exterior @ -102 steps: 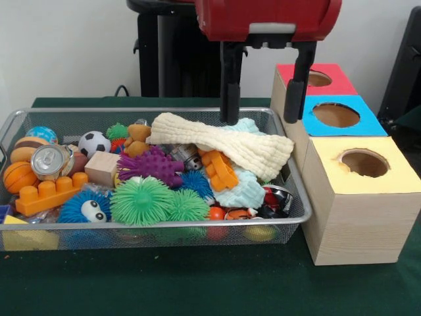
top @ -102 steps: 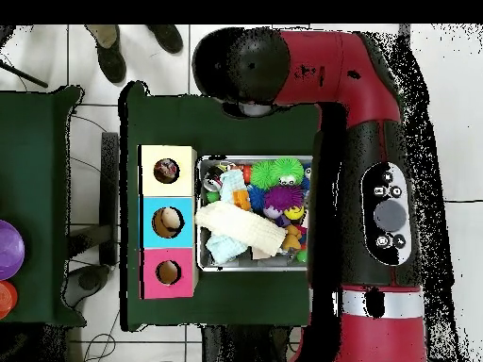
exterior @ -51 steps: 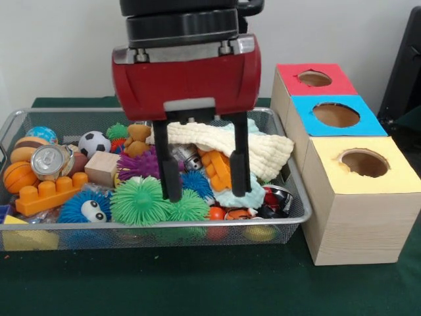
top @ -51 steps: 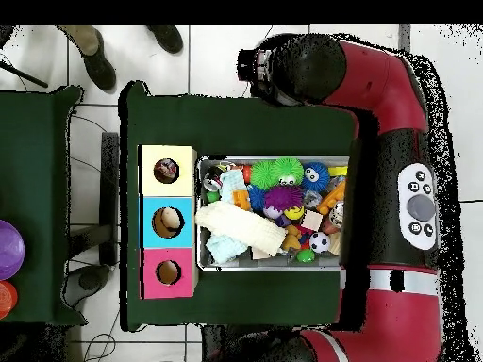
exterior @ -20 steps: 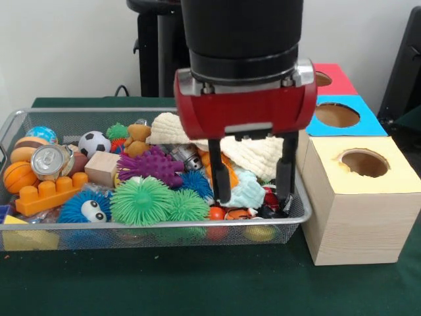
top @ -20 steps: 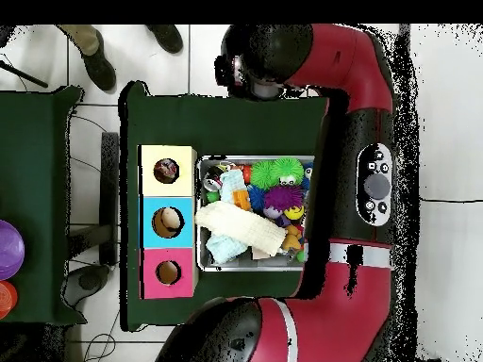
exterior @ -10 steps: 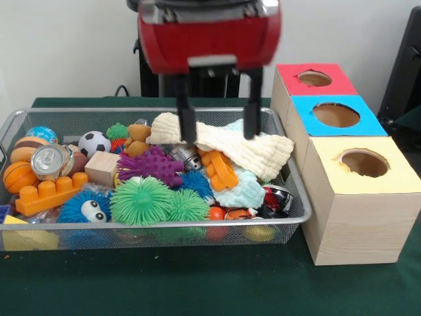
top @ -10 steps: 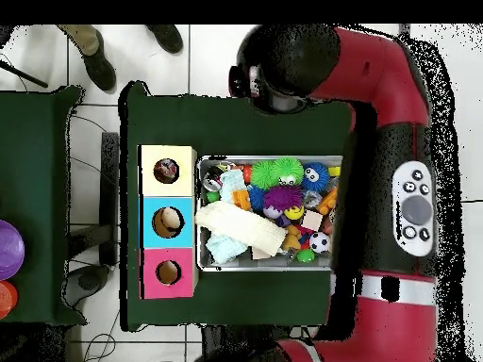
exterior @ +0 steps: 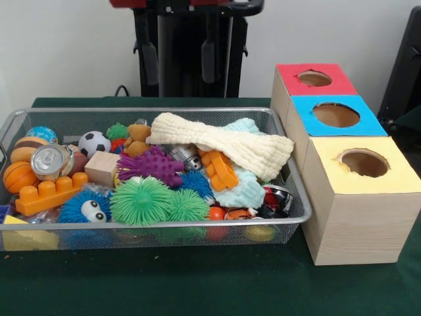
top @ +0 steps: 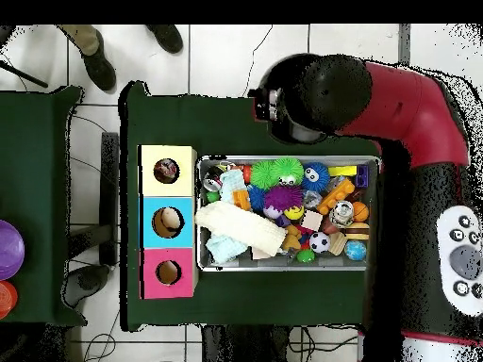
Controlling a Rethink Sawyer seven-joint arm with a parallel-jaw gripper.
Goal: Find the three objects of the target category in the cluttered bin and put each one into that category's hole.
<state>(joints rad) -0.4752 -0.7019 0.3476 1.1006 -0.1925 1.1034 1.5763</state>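
A wire mesh bin (exterior: 289, 176) (top: 283, 267) holds a heap of toys. A cream knitted cloth (exterior: 223, 142) (top: 236, 227) lies across the heap over a light blue cloth (exterior: 243, 191). Around them sit an orange block (exterior: 220, 170), green spiky balls (exterior: 141, 201), a purple spiky ball (exterior: 152, 164), a soccer ball (exterior: 94, 142) and a can (exterior: 49, 160). To the right stands a wooden box with a red hole (exterior: 319, 78), a blue hole (exterior: 335, 114) and a yellow hole (exterior: 364, 162). My gripper (exterior: 179, 62) hangs open and empty, high above the bin's near side.
In the overhead view the red arm (top: 406, 104) curves over the table's upper right, beside the bin. A person's shoes (top: 113, 52) show at the top edge. The blue hole (top: 167, 222) has a beige object inside. Green cloth covers the table (exterior: 197, 283).
My gripper has risen from just over the cream cloth to high above the bin's near side, still open and empty. The toys have not moved.
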